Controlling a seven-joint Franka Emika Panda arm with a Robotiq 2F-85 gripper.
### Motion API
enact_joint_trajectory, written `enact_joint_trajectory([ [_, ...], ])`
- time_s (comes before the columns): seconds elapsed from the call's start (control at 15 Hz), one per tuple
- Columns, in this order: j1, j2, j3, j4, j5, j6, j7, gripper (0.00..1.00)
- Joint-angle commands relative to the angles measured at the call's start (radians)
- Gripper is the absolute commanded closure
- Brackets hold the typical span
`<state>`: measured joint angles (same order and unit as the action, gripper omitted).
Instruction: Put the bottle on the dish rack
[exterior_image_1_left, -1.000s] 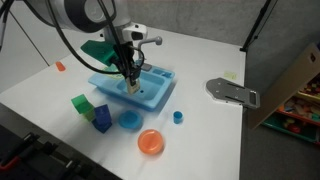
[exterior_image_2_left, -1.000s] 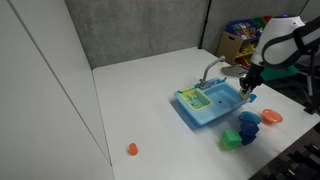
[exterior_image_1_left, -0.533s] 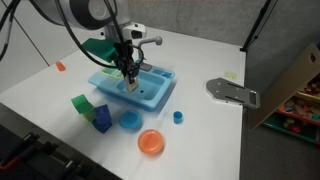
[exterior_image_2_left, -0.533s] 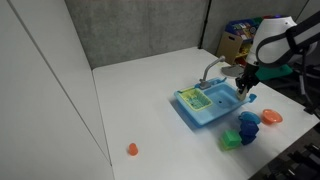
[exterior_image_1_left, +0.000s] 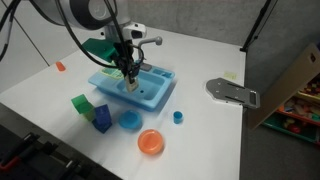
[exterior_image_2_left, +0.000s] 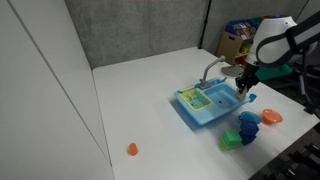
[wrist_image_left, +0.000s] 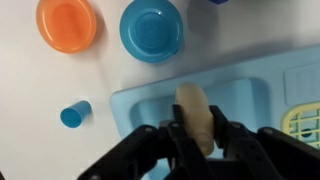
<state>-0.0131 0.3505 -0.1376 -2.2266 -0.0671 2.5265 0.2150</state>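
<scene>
Bottle: the bottle (wrist_image_left: 195, 105) is a small, pale cream, rounded piece standing between my 2 fingers (wrist_image_left: 171, 134), over the light-blue sink basin (wrist_image_left: 150, 105). I cannot tell whether its base rests on the basin floor or hangs just clear.
Jaws: my gripper (wrist_image_left: 198, 138) is drawn in narrow, with a pad against each side of the bottle. I judge that I have it held.
Where I am: in both exterior views my gripper (exterior_image_1_left: 130, 82) (exterior_image_2_left: 243, 92) hangs low over the basin end of the toy sink.
Dish rack: the dish rack (exterior_image_2_left: 198, 98) is the yellow-green slatted part just beside the basin. In the wrist view it (wrist_image_left: 303, 125) shows only at the frame edge.
Weight: probably very light hollow toy plastic, so no load to speak of.
Stiffness: likely rigid, and a modest squeeze should do.
Slip: the smooth, curved sides could let it twist or squirt out between flat pads.
Hold: across the body below the narrower top, where my pads sit now, keeping it upright.
Setting down: the slats give uneven footing, so a small round base may tip.
Nearby: the orange plate (wrist_image_left: 68, 22), blue bowl (wrist_image_left: 151, 27) and small blue cup (wrist_image_left: 74, 113) lie outside the sink, well away from the rack.
</scene>
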Motion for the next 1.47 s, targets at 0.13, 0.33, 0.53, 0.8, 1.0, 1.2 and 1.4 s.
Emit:
enact_joint_trajectory([
  [0.13, 0.003, 0.01, 0.008, 0.045, -0.004, 0.002, 0.006, 0.91],
  [0.33, 0.009, 0.022, 0.025, 0.076, 0.004, 0.001, 0.001, 0.91],
  [0.53, 0.021, 0.045, 0.051, 0.112, 0.011, -0.003, 0.0, 0.91],
  [0.8, 0.052, 0.099, 0.089, 0.176, 0.019, -0.008, 0.003, 0.91],
  [1.0, 0.077, 0.147, 0.11, 0.237, 0.025, -0.018, 0.004, 0.91],
  [1.2, 0.095, 0.19, 0.128, 0.292, 0.043, -0.023, 0.004, 0.91],
  [1.4, 0.108, 0.23, 0.136, 0.331, 0.06, -0.022, 0.005, 0.91],
])
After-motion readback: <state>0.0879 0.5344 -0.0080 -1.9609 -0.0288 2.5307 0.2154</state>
